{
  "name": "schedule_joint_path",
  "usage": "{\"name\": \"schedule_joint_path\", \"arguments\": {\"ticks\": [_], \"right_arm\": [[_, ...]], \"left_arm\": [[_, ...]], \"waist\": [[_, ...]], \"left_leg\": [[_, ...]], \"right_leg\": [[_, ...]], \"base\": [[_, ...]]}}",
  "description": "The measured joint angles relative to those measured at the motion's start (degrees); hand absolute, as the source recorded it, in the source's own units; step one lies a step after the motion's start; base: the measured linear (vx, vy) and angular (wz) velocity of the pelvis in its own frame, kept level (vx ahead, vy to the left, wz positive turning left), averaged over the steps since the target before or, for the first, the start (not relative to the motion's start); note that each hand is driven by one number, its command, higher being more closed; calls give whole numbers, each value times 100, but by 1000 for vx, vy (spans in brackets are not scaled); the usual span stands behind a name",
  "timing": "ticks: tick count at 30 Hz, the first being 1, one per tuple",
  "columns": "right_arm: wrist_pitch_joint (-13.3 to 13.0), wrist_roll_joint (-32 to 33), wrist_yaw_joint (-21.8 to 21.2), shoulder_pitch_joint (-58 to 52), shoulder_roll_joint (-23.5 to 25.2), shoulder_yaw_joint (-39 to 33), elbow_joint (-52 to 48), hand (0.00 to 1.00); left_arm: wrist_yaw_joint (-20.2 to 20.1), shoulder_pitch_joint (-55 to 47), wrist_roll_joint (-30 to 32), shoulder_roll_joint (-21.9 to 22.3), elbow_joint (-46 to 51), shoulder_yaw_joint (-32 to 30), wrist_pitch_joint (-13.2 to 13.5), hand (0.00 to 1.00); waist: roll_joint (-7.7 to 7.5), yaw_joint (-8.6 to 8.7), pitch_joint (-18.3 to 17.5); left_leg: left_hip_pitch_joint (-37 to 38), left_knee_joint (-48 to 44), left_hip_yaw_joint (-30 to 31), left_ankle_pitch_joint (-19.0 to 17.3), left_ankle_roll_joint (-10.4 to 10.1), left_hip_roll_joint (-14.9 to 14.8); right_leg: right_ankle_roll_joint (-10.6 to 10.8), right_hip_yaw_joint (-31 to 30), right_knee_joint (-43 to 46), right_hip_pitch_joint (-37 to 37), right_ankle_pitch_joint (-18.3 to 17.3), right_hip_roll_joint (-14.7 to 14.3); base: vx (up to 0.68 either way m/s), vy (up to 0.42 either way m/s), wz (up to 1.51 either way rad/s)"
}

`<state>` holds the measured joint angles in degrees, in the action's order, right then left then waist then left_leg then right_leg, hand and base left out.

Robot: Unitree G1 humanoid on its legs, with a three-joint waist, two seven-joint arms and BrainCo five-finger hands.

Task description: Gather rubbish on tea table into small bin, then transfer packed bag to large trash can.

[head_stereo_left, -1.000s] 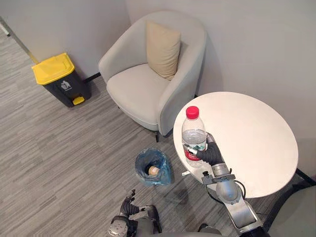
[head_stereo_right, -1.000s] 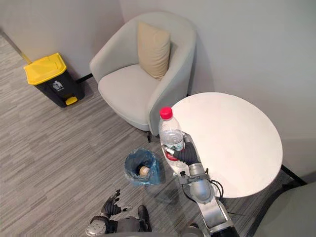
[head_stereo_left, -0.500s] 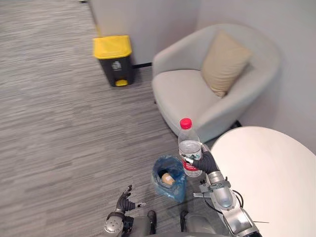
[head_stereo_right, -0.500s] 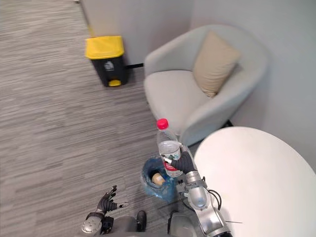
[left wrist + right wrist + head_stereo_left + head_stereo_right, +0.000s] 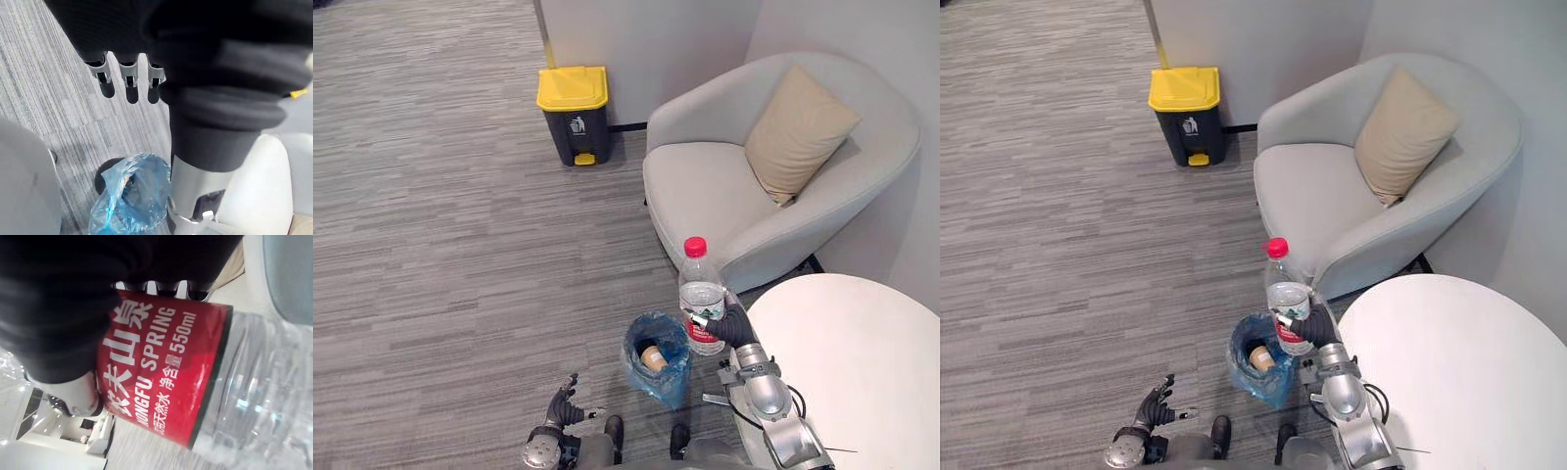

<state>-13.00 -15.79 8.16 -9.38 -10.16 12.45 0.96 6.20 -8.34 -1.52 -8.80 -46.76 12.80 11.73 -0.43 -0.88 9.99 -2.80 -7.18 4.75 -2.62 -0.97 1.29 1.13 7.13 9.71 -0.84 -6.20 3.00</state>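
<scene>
The right hand (image 5: 732, 328) is closed around a plastic water bottle (image 5: 702, 294), and its fingers and thumb wrap the red label (image 5: 161, 377) low on the bottle. The bottle is upright, with its red cap (image 5: 695, 246) on top, and it looks mostly full, although this is hard to judge through the clear plastic. It is held off the tea table (image 5: 862, 362), just past the table's edge on the side of the small bin (image 5: 664, 384). In the head views the base of the bottle shows at the right rim of the bin.

The small bin stands on the grey striped floor (image 5: 440, 245), close to the table, and it is lined with a blue bag. A light brown object (image 5: 652, 357), perhaps a paper cup, lies inside it.

The left hand (image 5: 563, 409) is held well above the floor, left of the bin and apart from it. Its fingers (image 5: 128, 81) are loosely extended and hold nothing.

The large trash can (image 5: 574, 125), dark with a yellow lid, stands by the wall, well apart from the bin. A light grey armchair (image 5: 705, 191) with a beige cushion (image 5: 798, 132) stands between the trash can and the table.
</scene>
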Motion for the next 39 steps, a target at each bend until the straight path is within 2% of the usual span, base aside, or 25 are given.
{"name": "schedule_joint_path", "arguments": {"ticks": [4,7,10,13,17,20,24,26,30,36,39], "right_arm": [[-53,183,-89,381,-132,360,235,100],[-51,229,-96,1219,-392,686,621,100],[-20,231,-92,1799,-551,925,874,100],[26,219,-67,2406,-665,1194,933,100],[69,205,-20,2874,-652,1309,932,100],[111,160,189,3245,-653,1302,992,100],[274,-8,440,3993,-664,1213,1487,100],[335,-60,485,4284,-672,1136,1665,100],[437,-59,690,4927,-757,964,2100,100],[481,35,849,5511,-1012,671,2763,100],[489,183,917,5696,-1143,535,3110,100]], "left_arm": [[2,120,-1,-51,-63,-10,-2,0],[22,496,-7,-82,-107,-28,-8,0],[43,759,-39,-83,-78,-144,-6,0],[169,989,-217,-78,201,-212,-7,0],[274,1246,-311,-37,591,-224,9,0],[300,1576,-392,34,712,-223,30,0],[408,2003,-491,139,1019,-264,104,0],[414,2140,-516,188,1102,-382,145,0],[435,2329,-569,184,1279,-464,148,0],[433,2565,-678,196,1409,-552,197,0],[430,2611,-694,201,1463,-610,226,0]], "waist": [[48,-5,130],[172,-14,627],[258,-28,904],[338,-154,1202],[337,-198,1355],[349,-222,1443],[346,-316,1568],[341,-311,1723],[340,-326,1800],[338,-363,1864],[335,-449,1875]], "left_leg": [[-420,-88,1,36,-32,-14],[-1135,-538,-109,15,-2,-9],[-1659,-823,-422,16,1,-89],[-2415,-1391,-752,-3,28,-236],[-3085,-1782,-889,-41,84,-315],[-3642,-2011,-1070,-44,89,-434],[-4502,-2456,-1102,-89,159,-501],[-4758,-2641,-1116,-130,214,-499],[-5552,-3001,-1118,-168,254,-502],[-6280,-3424,-1072,-205,311,-486],[-6519,-3520,-1056,-202,303,-482]], "right_leg": [[-31,62,289,-432,6,3],[-67,34,915,-1217,-58,68],[-85,58,1368,-1848,-151,169],[-73,38,1962,-2606,-293,223],[-100,50,2360,-3261,-350,271],[-96,69,2575,-3799,-357,311],[-129,77,2958,-4607,-368,347],[-134,87,3156,-4851,-426,397],[-127,85,3510,-5595,-477,461],[-113,96,3949,-6279,-604,530],[-141,100,4107,-6539,-633,554]], "base": [[-175,-20,8],[-247,-3,0],[-235,-17,16],[-184,-34,1],[-124,-13,5],[-78,-1,5],[-53,11,2],[-22,8,11],[-6,6,4],[8,2,7],[-16,-17,5]]}}
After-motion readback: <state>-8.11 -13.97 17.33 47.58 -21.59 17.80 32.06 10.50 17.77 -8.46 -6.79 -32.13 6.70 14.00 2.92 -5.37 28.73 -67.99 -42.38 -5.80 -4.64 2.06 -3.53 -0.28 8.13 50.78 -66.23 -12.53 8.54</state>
